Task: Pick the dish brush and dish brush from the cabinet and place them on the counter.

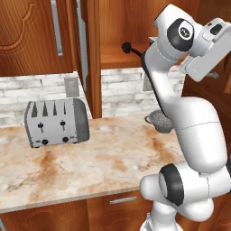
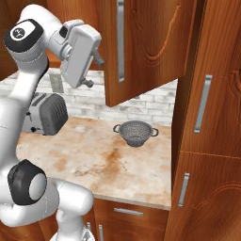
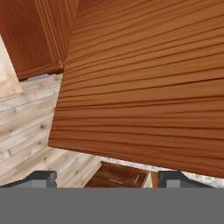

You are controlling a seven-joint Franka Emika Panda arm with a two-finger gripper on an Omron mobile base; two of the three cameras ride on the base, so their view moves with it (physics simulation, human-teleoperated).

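A four-slot silver toaster (image 1: pixel 56 122) stands at the far left of the counter (image 1: pixel 90 167), close to the white brick backsplash (image 1: pixel 122 92), and a metal mesh colander (image 2: pixel 135 133) sits far right on the slab, partly hidden behind the arm in the left base view. One dish brush (image 1: pixel 131 48) lies on the shelf inside the cabinet (image 1: pixel 92 54), bristly head to the left, its handle running behind the arm. An open cabinet door (image 2: pixel 146 47) hangs out over the colander, just right of the raised hand. The gripper (image 3: pixel 107 178) is up near the cabinet's underside, fingers spread wide with nothing between them. The counter's middle and near edge lie bare.
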